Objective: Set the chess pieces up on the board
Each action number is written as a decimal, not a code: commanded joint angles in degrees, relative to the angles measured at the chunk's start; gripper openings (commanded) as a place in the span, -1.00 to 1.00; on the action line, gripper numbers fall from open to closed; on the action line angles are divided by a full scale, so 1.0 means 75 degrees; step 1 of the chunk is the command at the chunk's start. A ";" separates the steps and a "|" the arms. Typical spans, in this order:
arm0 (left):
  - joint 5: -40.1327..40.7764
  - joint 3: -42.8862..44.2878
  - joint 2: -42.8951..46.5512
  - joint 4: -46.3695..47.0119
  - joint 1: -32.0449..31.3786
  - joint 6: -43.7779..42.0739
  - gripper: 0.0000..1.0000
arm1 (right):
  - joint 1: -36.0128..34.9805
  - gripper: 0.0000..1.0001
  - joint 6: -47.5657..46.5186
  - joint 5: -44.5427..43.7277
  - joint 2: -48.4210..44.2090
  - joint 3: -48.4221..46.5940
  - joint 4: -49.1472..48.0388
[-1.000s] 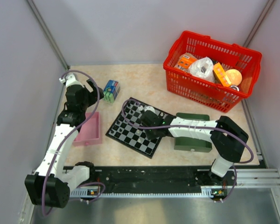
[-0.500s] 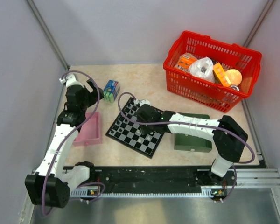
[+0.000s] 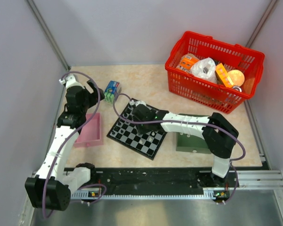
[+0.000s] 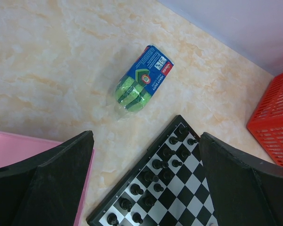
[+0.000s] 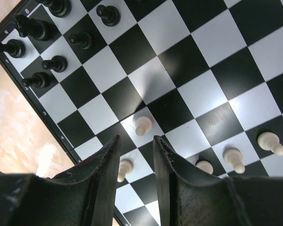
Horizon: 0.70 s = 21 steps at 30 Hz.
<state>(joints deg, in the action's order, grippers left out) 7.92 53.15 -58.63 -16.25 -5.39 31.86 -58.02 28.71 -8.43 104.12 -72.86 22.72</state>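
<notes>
Chess pieces [image 5: 54, 63]: where do they stand, for the caption? (Desk)

On the board [image 3: 132, 137], which lies near the middle of the worktop [image 3: 146, 77], turned corner-on to the two arms. Seen from the right wrist, the dark pieces [image 5: 80, 40] crowd the corner at 10 o'clock. The pale pieces [image 5: 233, 157] stand on squares toward 5 o'clock. (Photographer)

And the arms? (Desk)

The right end effector [image 5: 137, 140] hangs low over the board, its fingers [image 5: 104, 174] a narrow slot apart with nothing between them. One pale pawn [image 5: 142, 125] stands on a white square just beyond the tips, at 12 o'clock from the slot, touching neither finger. The left end effector [image 4: 146, 136] is spread wide and holds nothing. It hovers over the bare worktop at 10 o'clock from the board. (Photographer)

What else is in frame? (Desk)

A pink tray [image 3: 93, 132] lies at 9 o'clock from the board. A green-and-blue sponge packet [image 4: 141, 80] lies at 11 o'clock and a dark green tray [image 3: 193, 145] at 3 o'clock, partly under the right arm. A red basket [image 3: 198, 92] of packaged goods sits at 2 o'clock, well apart from the board. (Photographer)
</notes>
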 commanded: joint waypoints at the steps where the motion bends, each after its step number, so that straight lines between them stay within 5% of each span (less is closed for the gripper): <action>1: 0.0033 0.0039 0.0142 0.0362 0.0050 0.0006 0.97 | -0.0081 -0.31 -0.0078 0.0139 0.0215 -0.0527 -0.0170; 11: 0.0022 0.0051 0.0118 0.0362 0.0074 -0.0005 0.98 | -0.0092 -0.37 -0.0125 -0.0001 0.0626 -0.0715 -0.0018; 21: 0.0010 0.0027 0.0095 0.0374 0.0086 -0.0005 0.98 | -0.0092 -0.67 -0.0183 -0.0165 0.0591 -0.0692 0.0088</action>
<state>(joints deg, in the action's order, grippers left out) 7.92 53.15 -58.63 -16.23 -5.06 31.86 -58.02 28.10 -8.27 109.03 -75.50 23.57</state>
